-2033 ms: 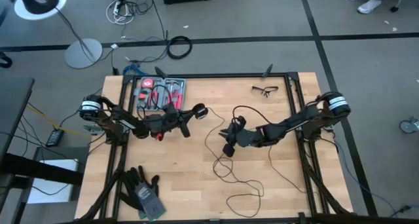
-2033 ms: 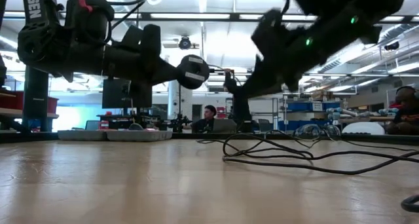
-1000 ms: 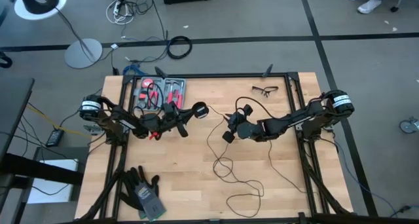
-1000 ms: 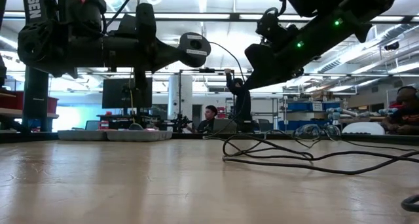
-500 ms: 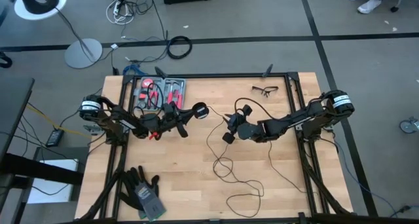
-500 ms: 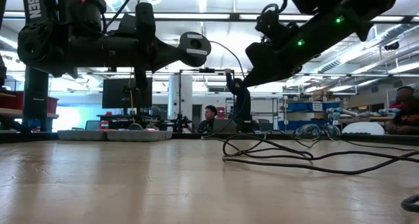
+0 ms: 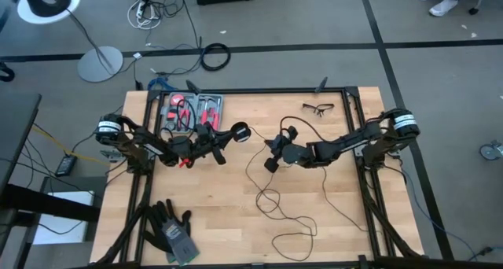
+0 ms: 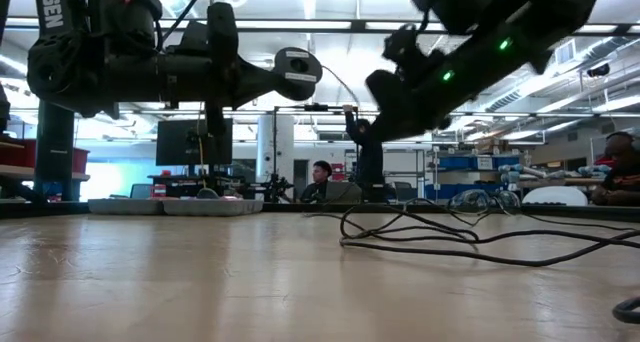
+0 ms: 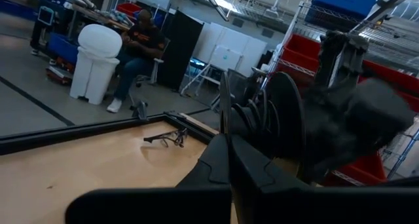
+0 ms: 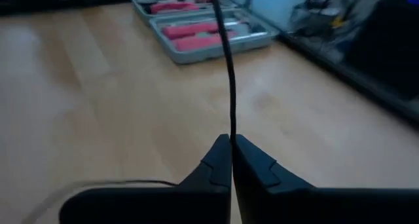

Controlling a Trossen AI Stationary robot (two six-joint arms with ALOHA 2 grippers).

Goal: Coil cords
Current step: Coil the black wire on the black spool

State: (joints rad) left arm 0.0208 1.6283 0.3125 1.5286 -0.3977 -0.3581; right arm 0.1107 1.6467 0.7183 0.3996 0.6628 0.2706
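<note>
The thin black cord lies in loose loops on the wooden table, also seen in the low view. Its round puck is in the air at the tip of my left gripper, which is shut, left of the table's middle. My right gripper is shut on the cord a short way to the right, also raised above the table. A short span of cord arcs between the two grippers. My left gripper pinches the cord right beside its puck between its two shut fingers. The fingers lie about level, coming from the table's left. The puck stands just past the fingertips, clear of the table. My right gripper pinches the cord between its two shut fingertips, coming from the table's right. One single strand runs straight on from the fingertips toward the left gripper. The held part is clear of the table, and the rest hangs down to the loops on the wood.
An open tool case with red-handled tools stands at the far left behind my left gripper. Safety glasses lie at the far right. Dark gloves lie at the near left. Cord loops cover the near middle.
My right gripper has gone a little toward the table's left, nearer the puck, and has just shut on the cord. The loops on the table have kept their place.
</note>
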